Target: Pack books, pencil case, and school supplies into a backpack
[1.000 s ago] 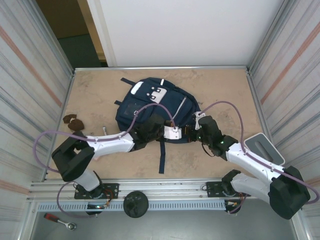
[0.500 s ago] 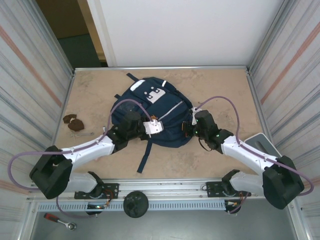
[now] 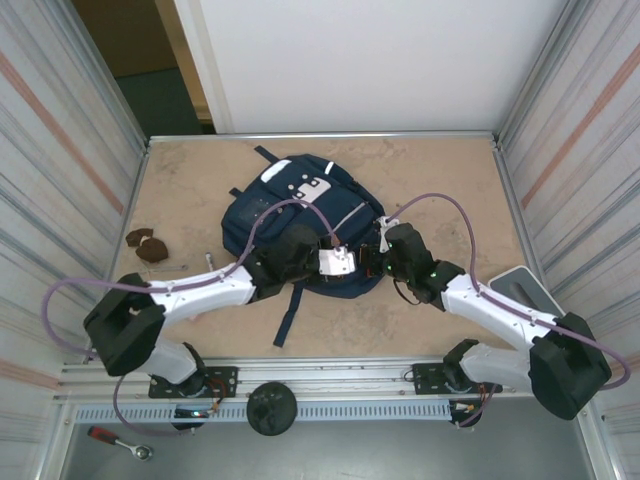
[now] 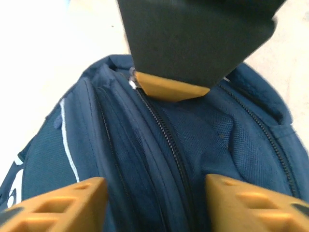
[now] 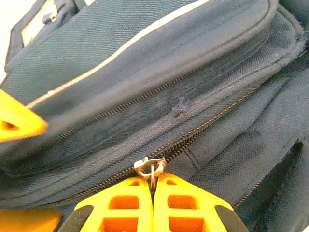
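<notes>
Left gripper (image 3: 335, 262) shifts rightward across the backpack (image 3: 280, 215), jaws part-open, holding nothing; right gripper (image 5: 152, 186) stays clamped on the zipper pull (image 5: 149, 166).

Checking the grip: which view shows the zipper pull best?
The right wrist view: the metal zipper pull sits close up, pinched in the shut right end effector. The left wrist view gives zipper tracks on the backpack; in the top external view the pull is too small to make out.
</notes>
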You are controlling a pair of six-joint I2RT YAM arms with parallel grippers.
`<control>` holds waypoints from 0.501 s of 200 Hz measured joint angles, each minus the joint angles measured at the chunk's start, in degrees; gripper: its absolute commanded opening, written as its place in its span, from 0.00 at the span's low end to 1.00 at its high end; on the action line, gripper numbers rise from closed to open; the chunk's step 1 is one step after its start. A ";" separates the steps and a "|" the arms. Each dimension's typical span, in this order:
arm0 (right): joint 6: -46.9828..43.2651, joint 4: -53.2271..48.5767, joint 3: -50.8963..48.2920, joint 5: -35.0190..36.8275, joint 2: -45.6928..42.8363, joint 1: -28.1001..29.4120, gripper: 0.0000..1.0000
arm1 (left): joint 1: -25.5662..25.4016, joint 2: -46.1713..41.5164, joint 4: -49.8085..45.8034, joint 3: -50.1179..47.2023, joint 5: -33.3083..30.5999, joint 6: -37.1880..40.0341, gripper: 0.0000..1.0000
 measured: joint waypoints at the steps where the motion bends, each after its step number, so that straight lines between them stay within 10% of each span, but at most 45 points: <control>1: 0.00 0.00 0.00 0.00 -0.04 0.00 0.00 | 0.00 0.20 -0.04 0.09 0.00 0.31 0.36; 45: -0.31 -1.62 -0.63 1.49 -0.87 -0.70 0.00 | -0.13 -0.04 1.38 -0.72 0.26 0.28 0.08; 100: -1.40 -1.29 -0.63 -5.18 -0.92 -7.96 0.00 | 10.32 -12.26 6.67 -11.06 16.63 -3.96 0.10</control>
